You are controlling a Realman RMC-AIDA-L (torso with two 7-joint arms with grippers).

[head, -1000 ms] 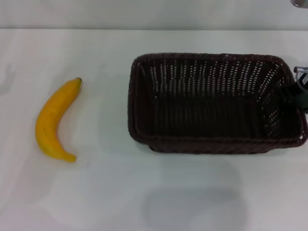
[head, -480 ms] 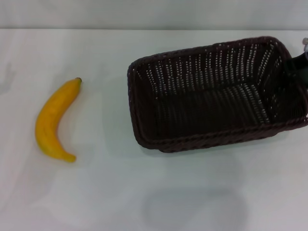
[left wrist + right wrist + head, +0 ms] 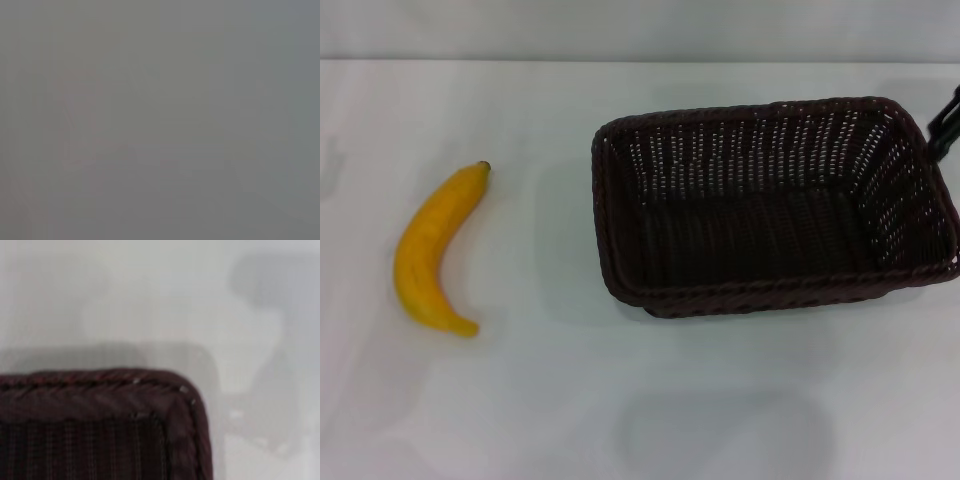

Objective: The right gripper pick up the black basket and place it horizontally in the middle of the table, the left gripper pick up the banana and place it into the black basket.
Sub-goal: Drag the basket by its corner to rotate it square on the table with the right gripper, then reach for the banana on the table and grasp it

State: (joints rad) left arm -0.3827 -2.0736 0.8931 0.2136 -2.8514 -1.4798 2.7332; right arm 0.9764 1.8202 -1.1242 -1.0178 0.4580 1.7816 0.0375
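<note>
**At the right edge of the frame, the right tool sits beside the basket's far corner**

At centre-right of the head view sits the basket (image 3: 770,205), its long side running roughly left to right but skewed, so that its right end lies higher in the frame than its left. It is empty, and its open-weave walls let the white desk (image 3: 620,400) show through in small specks. Its lower right corner nearly reaches the right edge of the frame.

The right tool (image 3: 946,124) shows only as a thin black sliver at the upper right edge of the head view, just beside the basket's upper right corner. Whether it touches the rim cannot be told, nor whether its fingers are spread or closed.

The banana (image 3: 432,250) lies flat on the desk at the left of the frame, well apart from the basket, its dark stem tip pointing to the upper right and its curve bulging to the left.

The right wrist view looks down on one rounded corner of the basket (image 3: 115,425), braided rim and weave, with bare desk (image 3: 150,300) and soft shadows beyond it.

The left wrist view is a plain grey blur; the left tool shows in no view.
</note>
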